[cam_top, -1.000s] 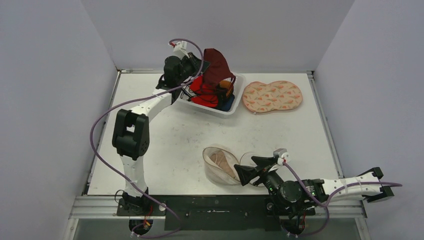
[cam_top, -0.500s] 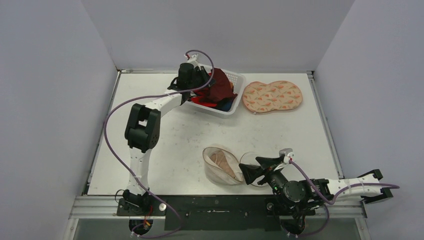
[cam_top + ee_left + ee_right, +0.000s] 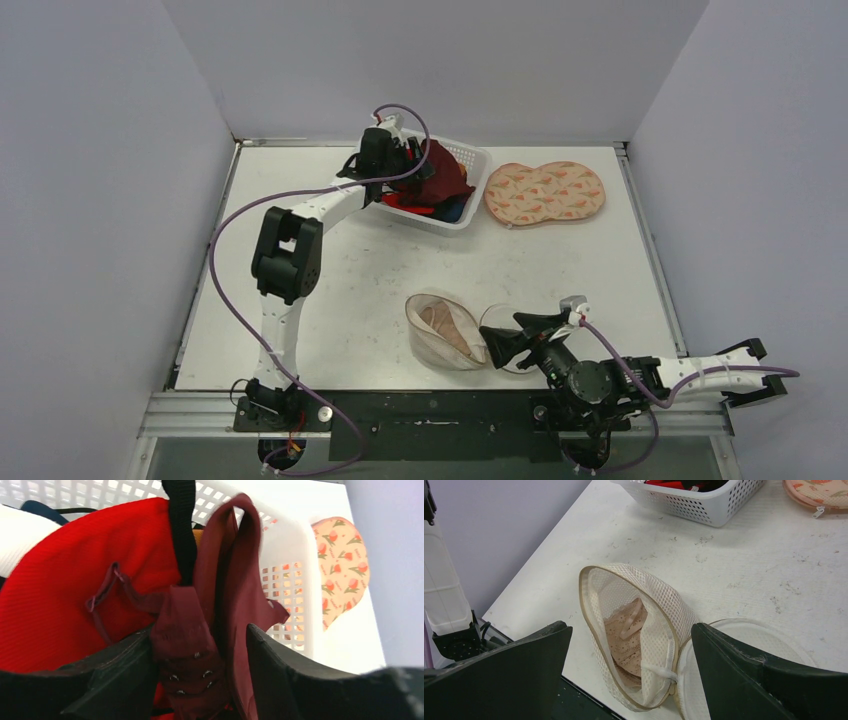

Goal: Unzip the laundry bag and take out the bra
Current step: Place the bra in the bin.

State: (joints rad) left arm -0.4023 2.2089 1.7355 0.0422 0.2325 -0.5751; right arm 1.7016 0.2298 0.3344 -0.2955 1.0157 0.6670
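A white mesh laundry bag (image 3: 440, 338) (image 3: 659, 615) lies unzipped near the table's front edge, its round flap (image 3: 749, 645) folded out to the right. A beige bra (image 3: 630, 639) lies inside it. My right gripper (image 3: 497, 337) (image 3: 630, 626) hovers just right of the bag's mouth, open wide around it and touching nothing. At the back, my left gripper (image 3: 405, 165) (image 3: 199, 628) hangs over the white basket (image 3: 470, 217). Its jaws stand apart, with the hook band of a maroon bra (image 3: 440, 175) (image 3: 235, 580) loose between them; the bra rests on the clothes in the basket.
The basket (image 3: 295, 535) also holds a red garment (image 3: 60, 595) and dark items. A zipped floral laundry bag (image 3: 545, 192) (image 3: 340, 555) lies on the table right of the basket. Grey walls close in the table on three sides.
My left gripper carried the maroon bra down from above the basket into it, then parted its jaws. My right gripper has barely shifted beside the mesh bag.
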